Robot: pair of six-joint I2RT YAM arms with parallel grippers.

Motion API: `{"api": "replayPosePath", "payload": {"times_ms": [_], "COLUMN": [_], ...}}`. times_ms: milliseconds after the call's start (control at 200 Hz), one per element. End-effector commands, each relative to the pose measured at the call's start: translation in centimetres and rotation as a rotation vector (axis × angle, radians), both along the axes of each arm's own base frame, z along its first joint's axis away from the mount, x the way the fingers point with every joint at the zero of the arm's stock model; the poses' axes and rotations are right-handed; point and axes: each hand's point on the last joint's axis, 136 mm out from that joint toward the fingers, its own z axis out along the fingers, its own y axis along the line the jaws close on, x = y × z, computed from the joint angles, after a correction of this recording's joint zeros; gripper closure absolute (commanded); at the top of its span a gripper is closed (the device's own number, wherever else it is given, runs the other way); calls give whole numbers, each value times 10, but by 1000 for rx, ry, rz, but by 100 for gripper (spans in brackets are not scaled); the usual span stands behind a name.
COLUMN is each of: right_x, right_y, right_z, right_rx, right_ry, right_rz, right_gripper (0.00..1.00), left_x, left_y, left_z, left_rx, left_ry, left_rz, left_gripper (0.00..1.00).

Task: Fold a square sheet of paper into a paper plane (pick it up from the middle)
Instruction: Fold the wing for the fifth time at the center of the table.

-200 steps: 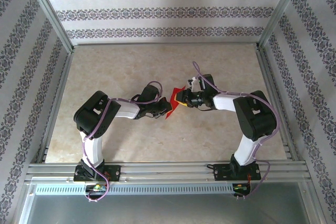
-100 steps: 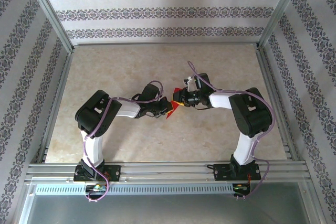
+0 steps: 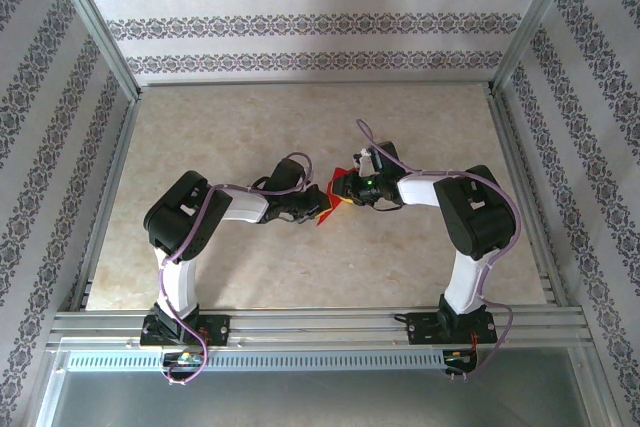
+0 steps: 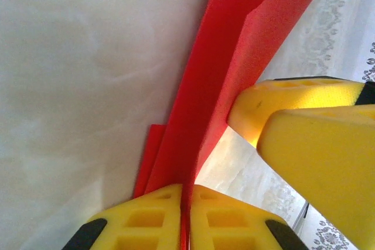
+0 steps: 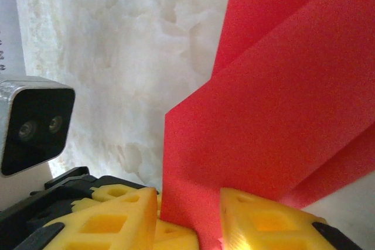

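Folded red paper [image 3: 327, 209], layers fanning apart, sits over the middle of the table [image 3: 430, 117]. L gripper [image 3: 313, 209] is at the paper's left, fingers [image 4: 158, 218] pressed together, pinching its lower edge. R gripper [image 3: 343, 194] is at its right, a bit farther back. Its fingers [image 5: 111, 223] are part-spread w/ paper btwn them, one touching. Firm grip? Can't tell. Both arms elbow-out, forearms angled in toward the paper. Bare tabletop all round it. Walls [image 3: 300, 17] & front rail [image 3: 320, 322] well apart from it.
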Motion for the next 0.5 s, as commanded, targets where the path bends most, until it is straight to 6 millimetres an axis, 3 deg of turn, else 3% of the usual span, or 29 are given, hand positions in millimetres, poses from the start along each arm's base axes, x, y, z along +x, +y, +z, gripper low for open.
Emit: {"api": "replayPosePath", "payload": {"times_ms": [0,495], "right_x": [-1,-1], "right_y": [-10,-18], "right_z": [-13,-5], "right_rx": [-43,-75], "right_ry": [38,53], "right_rz": [-47,-82], "right_gripper": [65,65], "left_x": [-7,-9], "left_y": [12,15], "left_z": [-20,-27], "left_rx": [63,92], "left_ry": [55,74], "left_rz": [-4,-5], "left_gripper": [88,89]}}
